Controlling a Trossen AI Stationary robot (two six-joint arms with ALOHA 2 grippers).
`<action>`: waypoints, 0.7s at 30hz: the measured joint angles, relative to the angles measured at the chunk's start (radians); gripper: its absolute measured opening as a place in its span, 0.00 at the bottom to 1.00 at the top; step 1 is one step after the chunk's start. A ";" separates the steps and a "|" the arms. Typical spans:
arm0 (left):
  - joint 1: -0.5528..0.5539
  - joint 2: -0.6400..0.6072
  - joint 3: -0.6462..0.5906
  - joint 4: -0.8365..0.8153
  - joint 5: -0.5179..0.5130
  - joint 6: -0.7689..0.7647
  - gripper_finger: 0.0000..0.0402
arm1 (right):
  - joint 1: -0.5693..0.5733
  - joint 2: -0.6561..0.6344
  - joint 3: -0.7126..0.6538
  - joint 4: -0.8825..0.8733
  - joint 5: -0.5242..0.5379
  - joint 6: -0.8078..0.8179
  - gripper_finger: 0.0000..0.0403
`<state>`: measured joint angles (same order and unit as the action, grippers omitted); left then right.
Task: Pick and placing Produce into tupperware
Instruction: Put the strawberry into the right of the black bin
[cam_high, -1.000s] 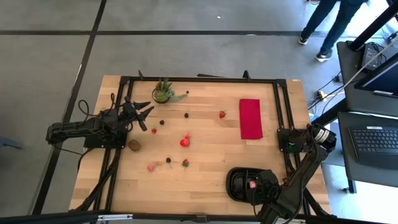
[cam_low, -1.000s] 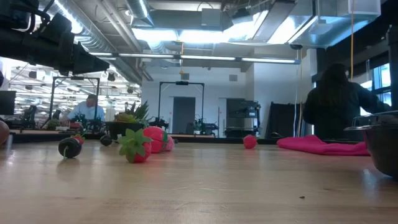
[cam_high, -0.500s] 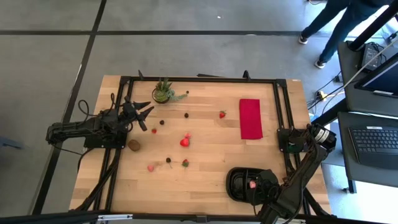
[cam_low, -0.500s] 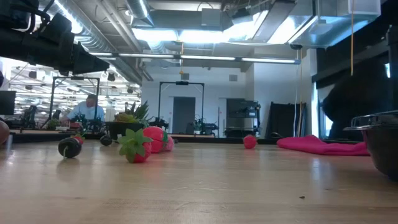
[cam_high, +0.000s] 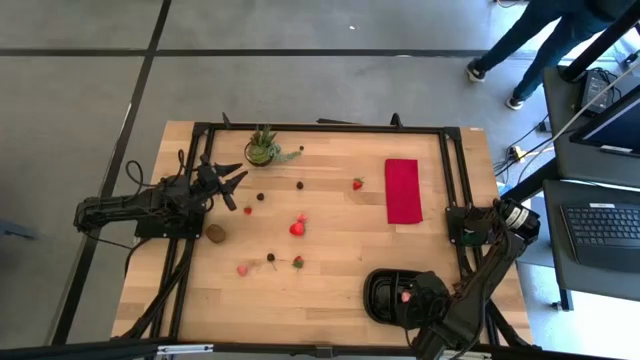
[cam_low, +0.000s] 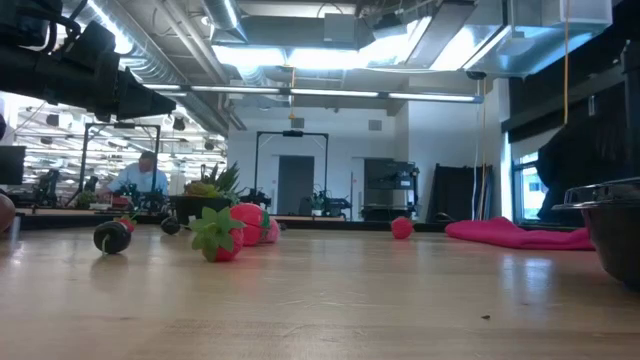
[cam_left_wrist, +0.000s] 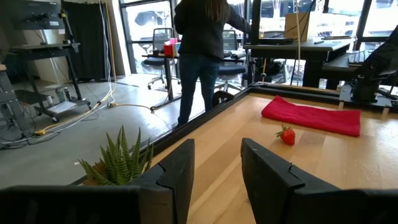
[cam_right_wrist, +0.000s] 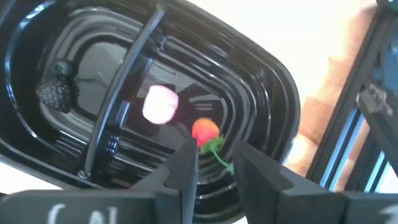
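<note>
The black two-compartment tupperware (cam_high: 378, 296) stands at the table's near right. In the right wrist view it (cam_right_wrist: 273, 81) holds a red green-topped strawberry (cam_right_wrist: 205, 131), a pink piece (cam_right_wrist: 160, 104) and a dark berry (cam_right_wrist: 55, 92). My right gripper (cam_right_wrist: 214, 158) hovers open just above the strawberry and holds nothing. Loose produce lies on the table's left half: strawberries (cam_high: 298, 227), a brown kiwi (cam_high: 215, 234) and dark berries (cam_high: 260, 197). My left gripper (cam_high: 236, 186) is open and empty above the table's left side.
A potted green plant (cam_high: 262, 148) stands at the far left. A flat red cloth (cam_high: 402, 190) lies at the far right, with one strawberry (cam_high: 357, 184) beside it. A black frame (cam_high: 455, 180) borders the table. A person's legs (cam_high: 520, 45) show beyond the far right corner.
</note>
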<state>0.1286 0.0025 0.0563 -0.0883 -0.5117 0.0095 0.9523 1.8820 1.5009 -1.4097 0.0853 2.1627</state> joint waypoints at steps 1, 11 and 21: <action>0.000 0.000 0.000 0.000 0.000 0.000 0.31 | -0.012 0.000 0.000 0.000 0.000 -0.022 0.26; 0.000 0.000 0.000 0.000 0.000 0.001 0.31 | -0.194 0.000 0.000 0.006 0.002 -0.306 0.26; 0.000 0.000 0.000 0.000 -0.001 0.002 0.31 | -0.460 0.000 0.011 0.026 0.107 -0.823 0.26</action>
<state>0.1284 0.0025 0.0563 -0.0879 -0.5125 0.0113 0.4928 1.8820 1.5123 -1.3841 0.1928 1.3393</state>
